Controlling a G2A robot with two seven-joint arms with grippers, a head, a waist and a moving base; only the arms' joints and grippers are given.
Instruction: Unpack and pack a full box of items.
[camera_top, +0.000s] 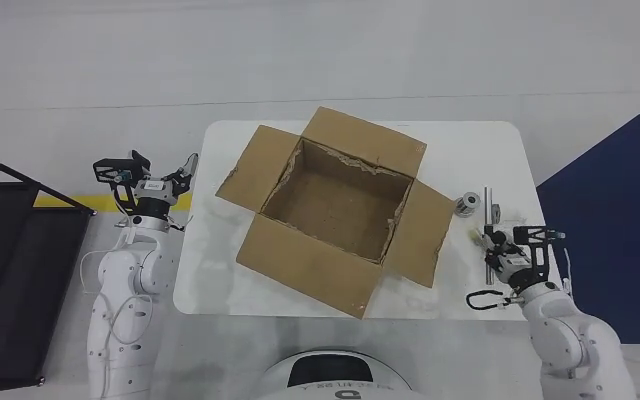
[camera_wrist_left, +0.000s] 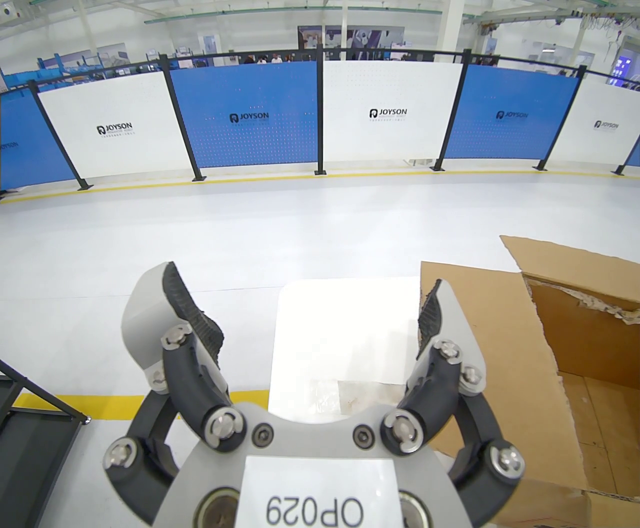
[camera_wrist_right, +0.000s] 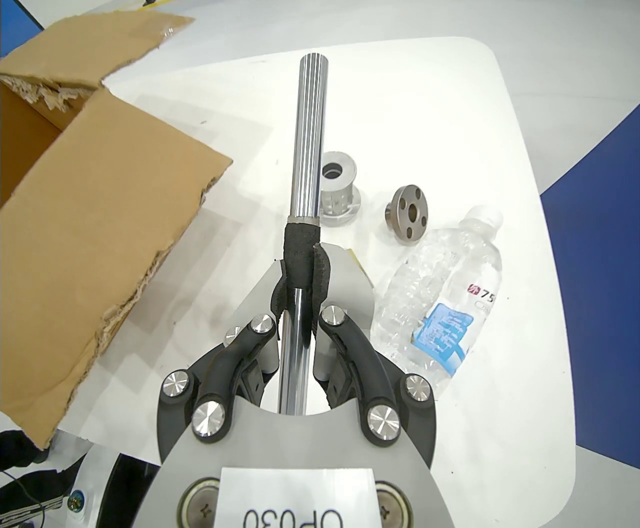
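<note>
An open cardboard box (camera_top: 335, 205) with all flaps spread sits mid-table, and its inside looks bare. My right gripper (camera_wrist_right: 300, 260) is shut on a long shiny steel rod (camera_wrist_right: 309, 135), held above the table's right edge. In the top view that gripper (camera_top: 492, 240) and the rod (camera_top: 487, 205) are just right of the box's flap. Under the rod lie a ribbed metal bushing (camera_wrist_right: 339, 190), a round flange (camera_wrist_right: 407, 214) and a clear water bottle (camera_wrist_right: 442, 295). My left gripper (camera_wrist_left: 305, 305) is open with nothing in it, hovering off the table's left edge (camera_top: 185, 165).
The box flap (camera_wrist_right: 95, 225) lies close beside the rod. The white table (camera_top: 460, 290) ends just right of the items. A dark rack (camera_top: 30, 260) stands on the floor to the far left. A clear plastic bag (camera_wrist_left: 345, 392) lies on the table's left edge.
</note>
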